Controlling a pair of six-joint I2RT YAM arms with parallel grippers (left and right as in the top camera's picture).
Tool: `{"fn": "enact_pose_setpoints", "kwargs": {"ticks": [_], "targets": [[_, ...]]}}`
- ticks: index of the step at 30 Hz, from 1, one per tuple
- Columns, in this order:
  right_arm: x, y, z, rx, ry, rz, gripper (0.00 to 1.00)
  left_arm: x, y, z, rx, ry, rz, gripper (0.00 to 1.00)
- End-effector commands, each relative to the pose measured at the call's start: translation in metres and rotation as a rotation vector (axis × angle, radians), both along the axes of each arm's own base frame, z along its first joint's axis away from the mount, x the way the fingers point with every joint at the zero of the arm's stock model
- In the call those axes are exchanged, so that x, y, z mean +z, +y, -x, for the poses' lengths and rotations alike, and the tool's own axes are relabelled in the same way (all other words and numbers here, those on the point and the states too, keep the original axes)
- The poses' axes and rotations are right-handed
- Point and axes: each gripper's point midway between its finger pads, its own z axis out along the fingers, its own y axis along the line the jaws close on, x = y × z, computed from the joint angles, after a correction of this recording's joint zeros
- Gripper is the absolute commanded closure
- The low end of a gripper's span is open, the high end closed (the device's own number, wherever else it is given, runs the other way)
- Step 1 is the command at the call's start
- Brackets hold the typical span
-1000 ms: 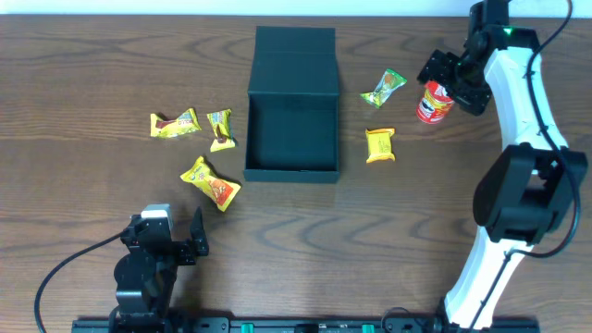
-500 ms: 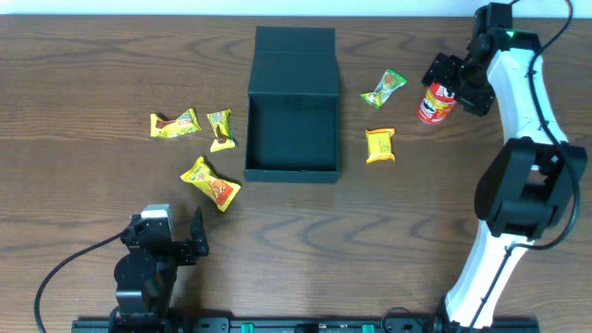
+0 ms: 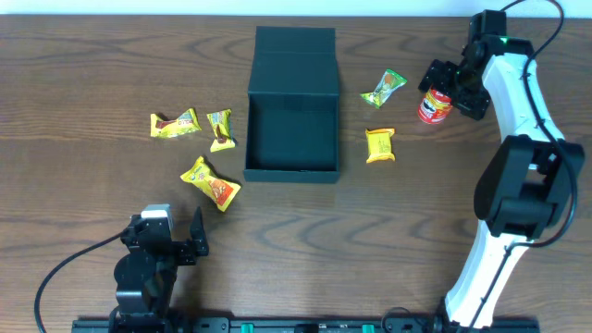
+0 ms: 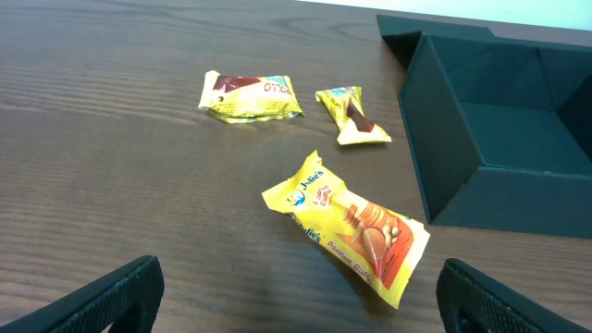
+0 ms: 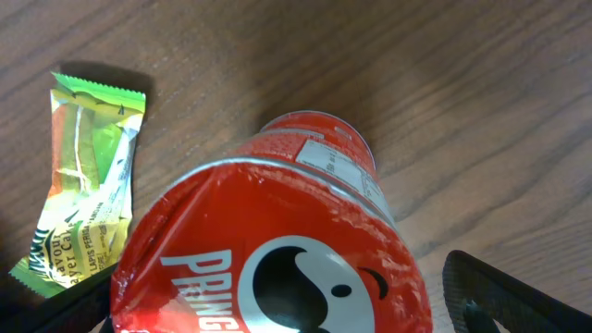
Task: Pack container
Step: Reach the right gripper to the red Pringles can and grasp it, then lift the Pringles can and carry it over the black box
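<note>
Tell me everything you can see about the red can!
The red can is small and round. Its crinkly red foil top shows a white Pringles face and letters, and there is a white label on its side. It seems to stand upright on the wooden table, just right of the green packet, not touching it. The right gripper hovers open around its top; I can't tell if the fingers touch it.

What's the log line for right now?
right gripper: open around red can | left gripper: open | container: empty
</note>
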Motion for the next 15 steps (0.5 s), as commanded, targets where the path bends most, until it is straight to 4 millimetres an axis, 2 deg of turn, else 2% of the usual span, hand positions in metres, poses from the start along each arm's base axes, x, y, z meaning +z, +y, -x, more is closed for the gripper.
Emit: {"fn": "enact_pose_setpoints", "kwargs": {"ticks": [1, 5, 12, 15], "targets": [[-0.0059, 0.0029, 0.0016, 0.019, 0.014, 0.011, 0.01, -0.0072, 0.0011, 0.0002, 0.007, 0.013, 0.003, 0.05], [-0.0060, 0.0038, 0.0015, 0.021, 0.014, 0.011, 0.03, -0.0072, 0.0012, 0.0002, 0.007, 0.013, 0.003, 0.05], [-0.0061, 0.0070, 0.0015, 0.027, 0.015, 0.011, 0.21, -0.0072, 0.0013, 0.0002, 0.007, 0.013, 0.003, 0.04], [-0.0060, 0.0085, 0.0013, 0.030, 0.015, 0.011, 0.24, -0.0072, 0.0013, 0.0002, 0.007, 0.013, 0.003, 0.05]]}}
